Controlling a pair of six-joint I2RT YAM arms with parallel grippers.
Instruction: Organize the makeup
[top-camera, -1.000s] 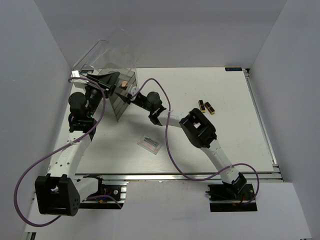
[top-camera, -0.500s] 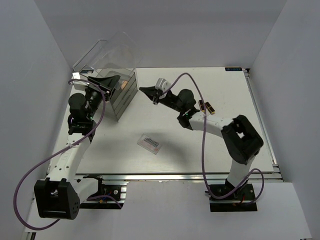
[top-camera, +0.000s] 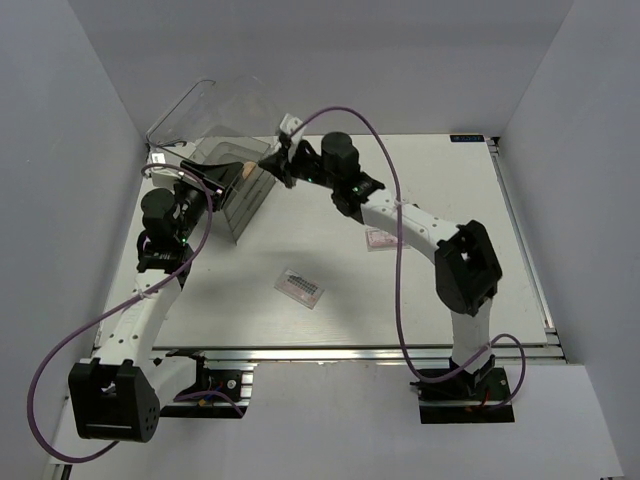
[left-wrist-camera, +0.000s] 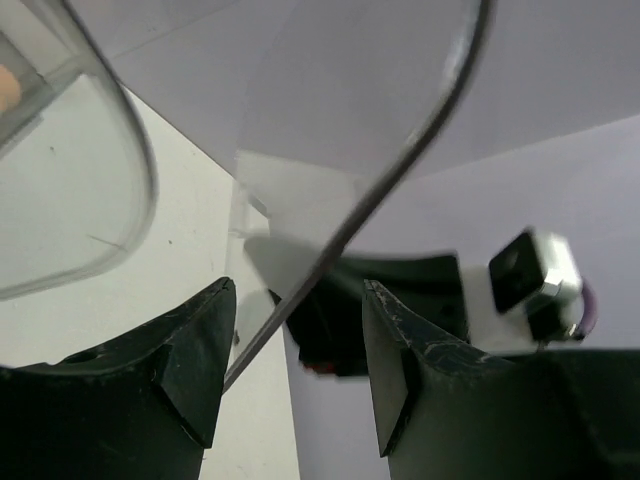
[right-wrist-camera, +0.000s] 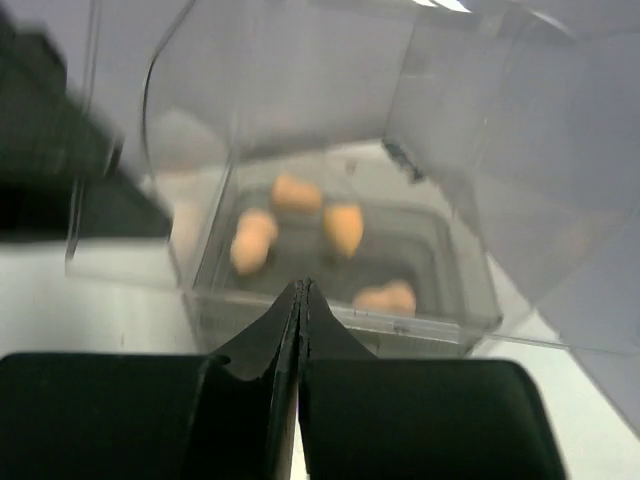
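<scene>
Several tan sponges (right-wrist-camera: 343, 228) lie inside the clear box's (top-camera: 238, 200) top compartment. One sponge (top-camera: 243, 170) shows from above. My right gripper (right-wrist-camera: 301, 285) is shut and empty, just in front of that compartment's near wall (right-wrist-camera: 330, 320); from above the right gripper (top-camera: 274, 160) sits at the box's right top edge. The raised lid's thin rim (left-wrist-camera: 330, 250) passes between the jaws of my left gripper (left-wrist-camera: 298, 300), which stand apart and do not pinch it. The left gripper (top-camera: 208, 160) is at the box's left side. Two flat palettes (top-camera: 300, 287) (top-camera: 380, 240) lie on the table.
The clear lid (top-camera: 215, 105) tilts up and back toward the rear wall. Grey walls close in on the left, right and rear. The right arm (top-camera: 420, 225) stretches across the table's right half, with its purple cable (top-camera: 395, 290) looping over the middle.
My right gripper left the box, shut, then came back higher at its top right edge. Its elbow swung right and uncovered the pinkish palette. The left arm barely moved.
</scene>
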